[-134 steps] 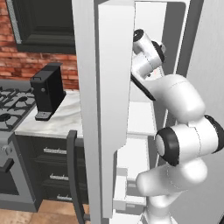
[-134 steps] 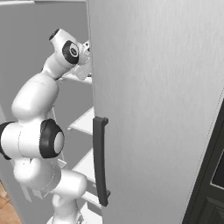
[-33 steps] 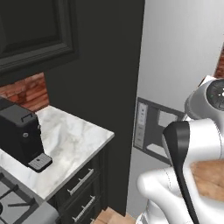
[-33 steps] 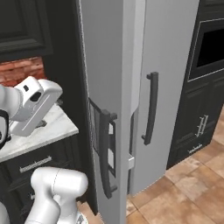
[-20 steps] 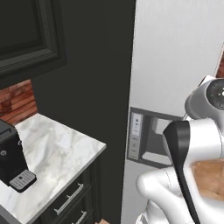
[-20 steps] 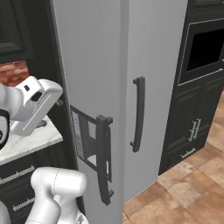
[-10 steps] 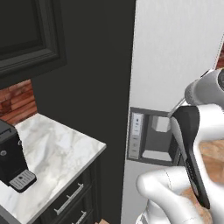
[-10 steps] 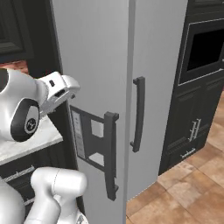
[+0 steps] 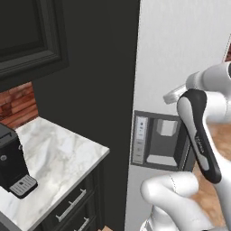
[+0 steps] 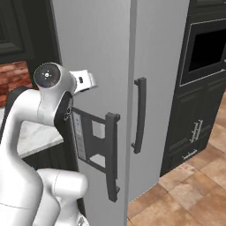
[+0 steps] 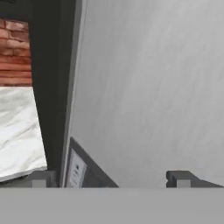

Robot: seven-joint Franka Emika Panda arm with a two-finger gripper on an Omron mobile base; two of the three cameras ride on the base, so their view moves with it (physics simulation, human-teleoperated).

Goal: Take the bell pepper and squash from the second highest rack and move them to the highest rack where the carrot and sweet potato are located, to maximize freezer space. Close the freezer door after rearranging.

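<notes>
The freezer door (image 10: 95, 88) fills the middle of the right base view as a tall silver-grey panel, and it looks partly open, its right edge standing out in front of the neighbouring door. Its long dark handle (image 10: 112, 156) runs down the lower centre of that frame, with the small dispenser recess (image 10: 90, 141) just to its left. A second dark handle (image 10: 140, 114) sits on the neighbouring door, right of centre.

In the hand view the fingers (image 11: 109, 179) stand spread wide at the bottom edge, one tip (image 11: 41, 179) at lower left and the other at lower right, grasping nothing (only bare grey door lies between them). The freezer door (image 11: 148, 87) covers the centre and right of that frame, close to the fingers.

In the left base view the door (image 9: 180, 58) takes the upper right, the dispenser recess (image 9: 160, 146) is right of centre, and a marble surface (image 9: 58, 158) at lower left carries a black coffee machine (image 9: 11, 164). A red brick wall (image 9: 16, 101) shows at the left edge.
</notes>
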